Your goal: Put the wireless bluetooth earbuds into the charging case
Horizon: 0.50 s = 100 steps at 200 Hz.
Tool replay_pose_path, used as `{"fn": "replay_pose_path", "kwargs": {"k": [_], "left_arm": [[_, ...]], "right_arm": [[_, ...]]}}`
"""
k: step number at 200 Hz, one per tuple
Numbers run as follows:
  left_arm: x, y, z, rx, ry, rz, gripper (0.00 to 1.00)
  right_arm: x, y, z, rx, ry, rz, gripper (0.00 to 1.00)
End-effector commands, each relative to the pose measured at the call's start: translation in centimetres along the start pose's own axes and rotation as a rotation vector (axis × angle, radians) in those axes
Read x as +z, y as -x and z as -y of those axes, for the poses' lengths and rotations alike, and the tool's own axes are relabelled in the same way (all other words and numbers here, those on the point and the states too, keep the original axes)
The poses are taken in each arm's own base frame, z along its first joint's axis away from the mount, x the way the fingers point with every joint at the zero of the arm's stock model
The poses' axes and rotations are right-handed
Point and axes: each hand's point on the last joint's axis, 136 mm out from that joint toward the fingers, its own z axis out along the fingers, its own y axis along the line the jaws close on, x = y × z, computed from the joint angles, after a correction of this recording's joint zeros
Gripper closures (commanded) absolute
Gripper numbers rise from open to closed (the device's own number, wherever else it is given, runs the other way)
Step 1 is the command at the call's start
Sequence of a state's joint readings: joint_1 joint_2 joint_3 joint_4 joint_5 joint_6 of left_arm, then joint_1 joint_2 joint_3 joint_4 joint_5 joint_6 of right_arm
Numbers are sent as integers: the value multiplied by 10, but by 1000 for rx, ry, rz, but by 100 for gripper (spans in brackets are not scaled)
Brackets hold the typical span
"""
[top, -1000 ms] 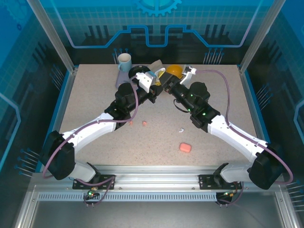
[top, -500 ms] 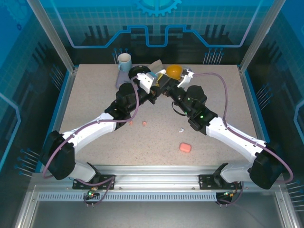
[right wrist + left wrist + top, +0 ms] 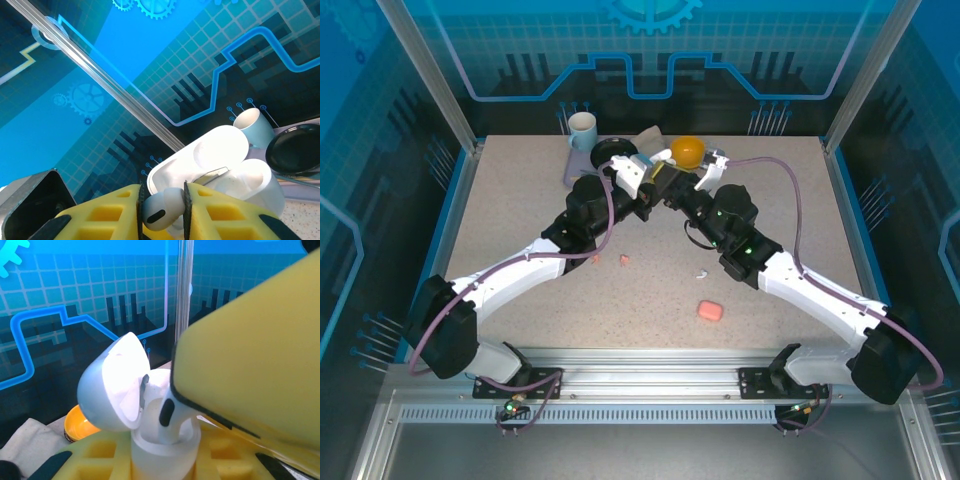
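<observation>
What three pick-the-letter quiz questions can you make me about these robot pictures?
1. Where is the pink case? A on the floor; B on the table; C up in the air.
2. What colour is the earbud in the right gripper? A pink; B green; C white.
3. How is the white case's lid? A open; B shut; C gone.
Answers: 1 B, it rests flat on the table. 2 C, the earbud pinched there is white. 3 A, the lid is tipped back and the inside shows.
</observation>
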<state>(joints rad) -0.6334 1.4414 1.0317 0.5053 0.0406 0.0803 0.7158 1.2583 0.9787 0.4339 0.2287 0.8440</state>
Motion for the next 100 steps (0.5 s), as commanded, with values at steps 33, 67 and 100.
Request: {"fn": "replay_pose_path", "kwargs": {"k": [33, 67, 100], "left_arm": [[-9, 63, 8, 17, -16, 190, 100], [-12, 64, 10, 18, -24, 194, 100], [-13, 65, 11, 18, -27, 198, 100]], "right_arm": [[1, -26, 15, -16, -98, -123, 68], [5, -21, 16, -8, -119, -131, 62], [9, -17, 18, 9, -133, -129, 62]]}}
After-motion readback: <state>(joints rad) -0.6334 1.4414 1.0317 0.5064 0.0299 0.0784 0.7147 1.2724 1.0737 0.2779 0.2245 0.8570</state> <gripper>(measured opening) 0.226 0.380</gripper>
